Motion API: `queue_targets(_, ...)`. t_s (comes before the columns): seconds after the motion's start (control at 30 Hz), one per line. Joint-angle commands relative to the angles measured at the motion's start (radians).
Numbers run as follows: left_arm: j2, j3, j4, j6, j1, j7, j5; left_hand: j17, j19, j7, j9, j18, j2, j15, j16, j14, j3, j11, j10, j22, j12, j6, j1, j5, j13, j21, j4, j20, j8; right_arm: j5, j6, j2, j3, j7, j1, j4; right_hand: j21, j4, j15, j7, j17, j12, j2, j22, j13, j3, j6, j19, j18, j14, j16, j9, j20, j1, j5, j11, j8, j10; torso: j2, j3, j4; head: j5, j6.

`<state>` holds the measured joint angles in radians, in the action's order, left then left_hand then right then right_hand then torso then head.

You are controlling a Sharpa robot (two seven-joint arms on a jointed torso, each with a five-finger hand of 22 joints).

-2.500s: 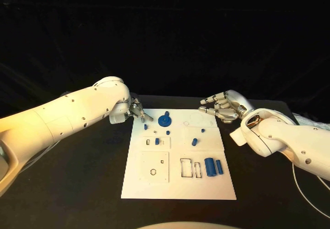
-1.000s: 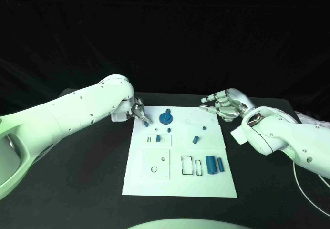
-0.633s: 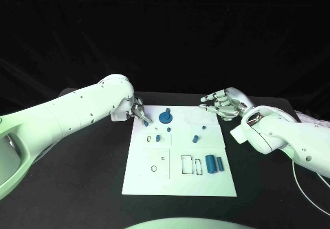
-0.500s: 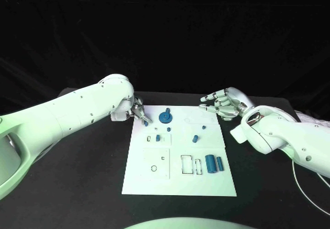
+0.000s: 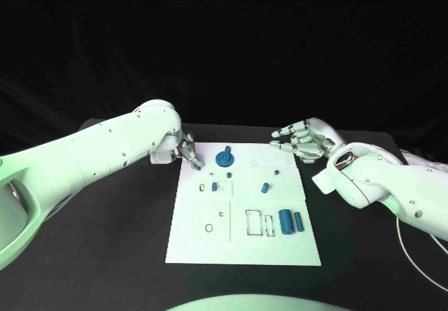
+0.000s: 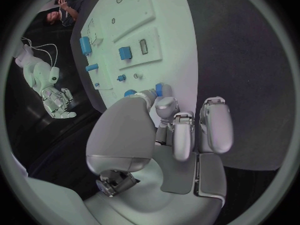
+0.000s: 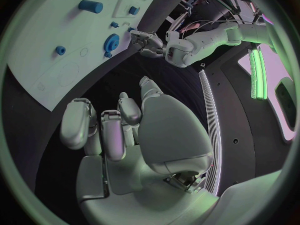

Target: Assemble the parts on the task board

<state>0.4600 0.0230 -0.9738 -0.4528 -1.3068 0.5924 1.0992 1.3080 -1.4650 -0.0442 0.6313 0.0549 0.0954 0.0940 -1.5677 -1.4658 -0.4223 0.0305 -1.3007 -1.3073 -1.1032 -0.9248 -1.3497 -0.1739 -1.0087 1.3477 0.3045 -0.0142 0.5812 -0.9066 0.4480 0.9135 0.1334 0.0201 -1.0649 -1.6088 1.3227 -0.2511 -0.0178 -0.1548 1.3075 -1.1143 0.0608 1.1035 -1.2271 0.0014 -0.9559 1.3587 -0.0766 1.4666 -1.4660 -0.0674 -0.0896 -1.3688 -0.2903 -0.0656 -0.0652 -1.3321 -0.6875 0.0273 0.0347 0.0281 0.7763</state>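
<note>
Two blue cylinders [image 5: 291,223] are being shown lying side by side toward the near right of the task board [image 5: 243,249]. Farther back, a blue gear [image 5: 224,161] is being seen near the far edge. At the far left corner, a small blue peg [image 5: 197,166] is being pinched by the left hand [image 5: 184,152]. Just off the far right corner, the right hand [image 5: 304,141] is being held curled, nothing in it.
</note>
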Motion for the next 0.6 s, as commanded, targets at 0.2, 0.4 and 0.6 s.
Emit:
queue_targets(0.2, 0.044, 0.0, -0.066, 0.068, -0.001, -0.044, -0.057, 0.263, -0.009, -0.002, 0.017, 0.004, 0.039, -0.007, -0.003, -0.105, -0.247, -0.001, -0.012, -0.081, 0.005, 0.006, 0.052, 0.006, 0.004, -0.006, -0.184, -0.01, 0.02, -0.002, -0.014, 0.001, 0.0, -0.008, 0.001, 0.0, -0.007, 0.002, 0.005, 0.001, 0.088, 0.005, -0.011, -0.002, 0.001, -0.006, 0.006, -0.005, -0.017, 0.063, 0.006, -0.001, -0.001, 0.003, -0.006, 0.002, -0.003, 0.008, 0.0, -0.0005, -0.0003, -0.001, -0.002)
queue_targets(0.4, 0.101, -0.001, -0.166, 0.116, -0.002, -0.046, -0.062, 0.263, -0.011, 0.0, 0.021, 0.004, 0.044, -0.008, -0.003, -0.105, -0.259, -0.001, -0.017, -0.085, 0.0, 0.005, 0.063, 0.007, 0.0, -0.003, -0.19, -0.009, 0.025, -0.001, -0.012, 0.005, 0.0, -0.007, 0.001, -0.001, -0.007, 0.002, 0.005, 0.001, 0.088, 0.005, -0.011, -0.002, 0.001, -0.006, 0.006, -0.005, -0.017, 0.063, 0.006, -0.001, -0.001, 0.003, -0.006, 0.002, -0.003, 0.008, 0.003, -0.0029, 0.0024, -0.003, 0.0)
queue_targets(0.6, 0.17, -0.017, -0.292, 0.204, 0.0, -0.055, -0.032, 0.263, -0.015, 0.002, 0.025, 0.001, 0.051, -0.007, -0.003, -0.105, -0.27, 0.0, -0.026, -0.093, -0.01, 0.003, 0.073, 0.008, -0.009, 0.006, -0.196, -0.009, 0.031, 0.0, -0.012, 0.008, 0.0, -0.008, 0.001, -0.002, -0.008, 0.002, 0.005, 0.002, 0.088, 0.006, -0.011, -0.003, 0.002, -0.006, 0.005, -0.006, -0.018, 0.063, 0.007, -0.002, -0.001, 0.003, -0.006, 0.002, -0.003, 0.008, 0.004, -0.0033, 0.0036, -0.002, -0.002)
